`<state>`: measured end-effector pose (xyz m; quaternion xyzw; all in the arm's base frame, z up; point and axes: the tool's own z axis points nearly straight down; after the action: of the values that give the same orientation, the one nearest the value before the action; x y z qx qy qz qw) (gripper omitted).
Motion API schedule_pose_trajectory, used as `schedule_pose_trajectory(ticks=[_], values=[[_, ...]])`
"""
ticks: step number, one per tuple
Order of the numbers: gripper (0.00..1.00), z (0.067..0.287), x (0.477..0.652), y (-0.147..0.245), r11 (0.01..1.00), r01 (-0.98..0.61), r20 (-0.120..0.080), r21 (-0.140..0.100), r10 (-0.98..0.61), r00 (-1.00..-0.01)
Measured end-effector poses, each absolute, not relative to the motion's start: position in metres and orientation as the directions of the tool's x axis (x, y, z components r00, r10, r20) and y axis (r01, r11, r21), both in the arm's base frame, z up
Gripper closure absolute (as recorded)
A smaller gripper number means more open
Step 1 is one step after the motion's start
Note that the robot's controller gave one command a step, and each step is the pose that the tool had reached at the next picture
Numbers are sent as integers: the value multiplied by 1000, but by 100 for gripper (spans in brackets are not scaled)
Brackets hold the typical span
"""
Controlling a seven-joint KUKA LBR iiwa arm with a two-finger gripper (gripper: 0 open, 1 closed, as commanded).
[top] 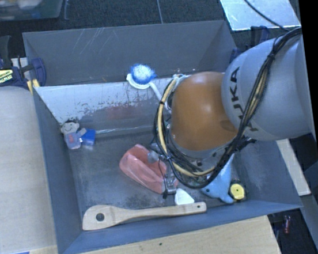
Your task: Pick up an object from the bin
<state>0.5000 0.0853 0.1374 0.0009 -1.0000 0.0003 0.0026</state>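
Looking down into the grey metal bin point(59, 183), I count seven loose things on its floor and walls. A pink soft lump point(138, 166) lies near the middle. A wooden spoon point(147, 213) rests along the near wall. A brush with a blue and white round head point(141, 73) leans on the far sloping wall. A small toy figure point(71, 134) sits at the left with a blue piece point(88, 138) touching it. In the near right corner is a light blue thing point(218, 187) with a yellow and black round thing beside it, and a small white piece point(184, 196) lies just above the spoon's handle.

My arm point(270, 91) comes in from the right, its orange cover point(198, 112) ringed by cables. Below the cover, the gripper point(169, 189) is down at the lower right end of the pink lump, close against it. Whether it is released or clenched I cannot tell, as the cover and cables hide most of it.

That pink lump is well apart from the walls, between the toy figure and the light blue thing. Its long axis runs slantwise from upper left to lower right, the lower right end at the gripper. The spoon's long axis runs left to right, its broad end with a hole at the left and its handle pointing right. The brush's white handle slants down and right, passing under the orange cover.
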Motion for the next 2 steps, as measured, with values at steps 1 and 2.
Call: schedule_pose_trajectory(ticks=[1,2], values=[[0,141,502,85,1000,1,-2,1,1,-1000],[0,70,485,195,987,-158,-10,3,-158,-987]])
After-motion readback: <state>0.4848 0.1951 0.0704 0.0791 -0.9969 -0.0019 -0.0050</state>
